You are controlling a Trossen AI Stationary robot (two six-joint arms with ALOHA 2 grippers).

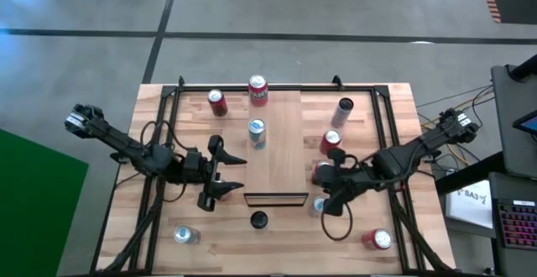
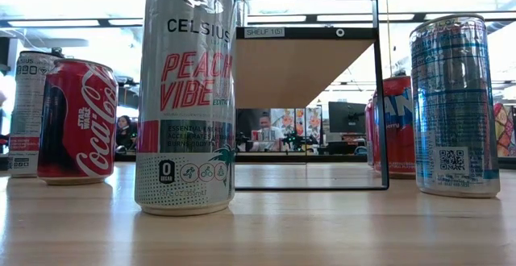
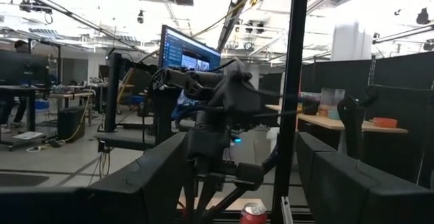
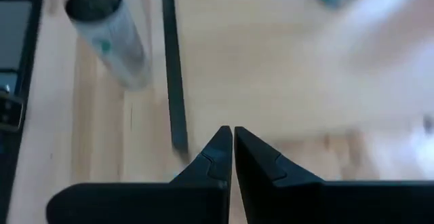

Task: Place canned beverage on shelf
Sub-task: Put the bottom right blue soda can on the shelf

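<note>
Two dark robot arms reach over a planked wooden table point(image 1: 382, 101). The left gripper point(image 1: 220, 169), fingers spread apart and holding nothing, hovers just beside the left edge of the light wood shelf point(image 1: 289, 151). The right gripper point(image 1: 329, 191), fingers pressed together and empty, sits near the shelf's right front corner. One silver-blue can point(image 1: 257, 133) stands on the shelf, a red can point(image 1: 258, 90) at its far end. Other cans dot the table, among them a tall Celsius can point(image 2: 187, 97) up front
</note>
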